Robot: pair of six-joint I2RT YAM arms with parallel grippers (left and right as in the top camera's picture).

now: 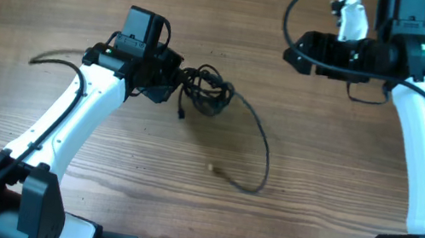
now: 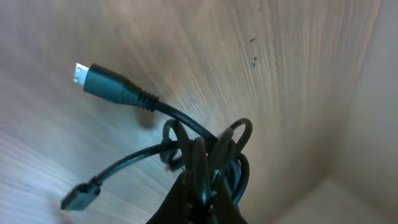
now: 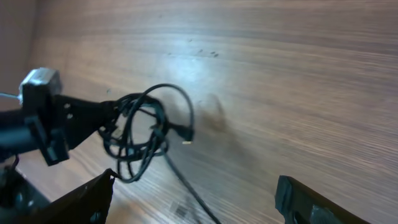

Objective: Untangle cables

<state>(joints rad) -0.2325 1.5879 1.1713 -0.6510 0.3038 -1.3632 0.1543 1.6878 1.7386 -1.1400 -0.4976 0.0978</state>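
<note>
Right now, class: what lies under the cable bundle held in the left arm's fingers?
Only bare wooden table shows beneath the cable bundle pinched by the left fingers; a cord trails away. The wood directly under the loops is bare.

The table (image 1: 340, 184) is brown wood with clear grain, smooth, with a soft satin sheen where light falls. The cables (image 1: 204, 90) have smooth black rubbery sheathing, faintly glossy. One plug (image 2: 115, 87) has a dark moulded plastic body with a ribbed collar and a bright bare-metal tip. The left arm (image 1: 74, 117) and right arm (image 1: 424, 146) wear glossy white plastic shells, with matt black plastic at the joints.
</note>
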